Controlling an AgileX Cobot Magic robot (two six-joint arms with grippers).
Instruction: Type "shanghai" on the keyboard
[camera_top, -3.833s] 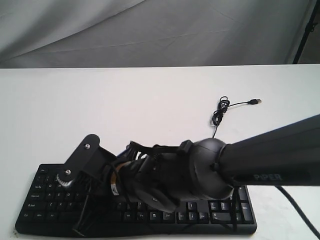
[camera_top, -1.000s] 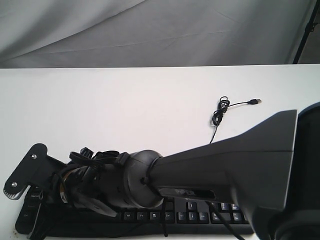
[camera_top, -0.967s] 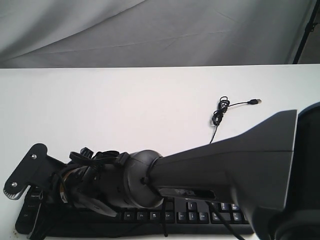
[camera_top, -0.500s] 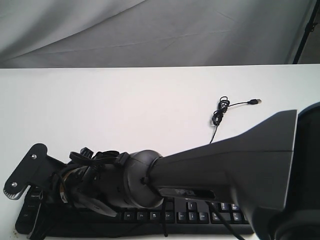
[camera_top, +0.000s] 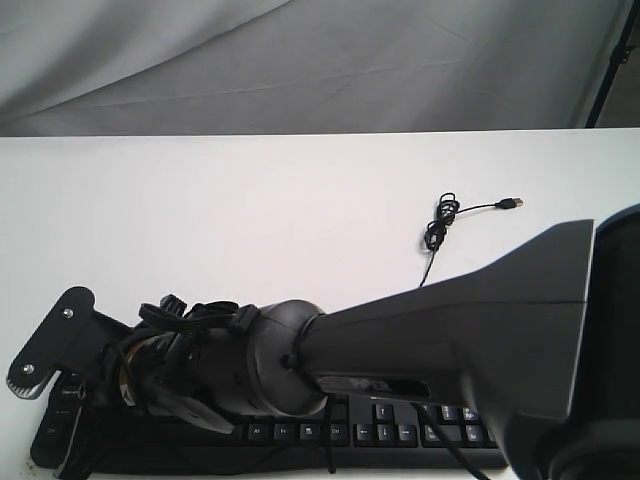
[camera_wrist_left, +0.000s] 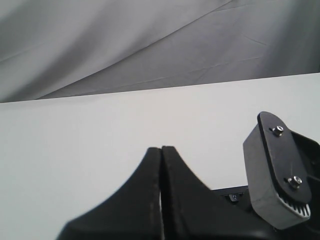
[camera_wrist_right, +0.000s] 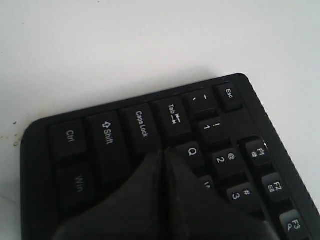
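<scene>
While my right gripper (camera_wrist_right: 162, 151), jaws pressed together, tips toward the black keyboard (camera_wrist_right: 75, 150) beside its Q key (camera_wrist_right: 191, 151), my left gripper (camera_wrist_left: 161, 152) shows jaws pinched closed too.

Black keyboard (camera_wrist_right: 125, 125) w/ white legends, white table (camera_top: 250, 200), grey backdrop (camera_top: 300, 60) — black cable (camera_top: 436, 230), black arm (camera_top: 450, 330)

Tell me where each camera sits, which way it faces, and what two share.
Exterior: off the arms, facing across the table to grey cloth; right arm reaches over the keyboard.
Left wrist: on its arm, looking past the shut left gripper across the table.
Right wrist: on the right arm, looking down past the shut right gripper at keys.
Shared: exterior and right wrist both show the keyboard.
</scene>
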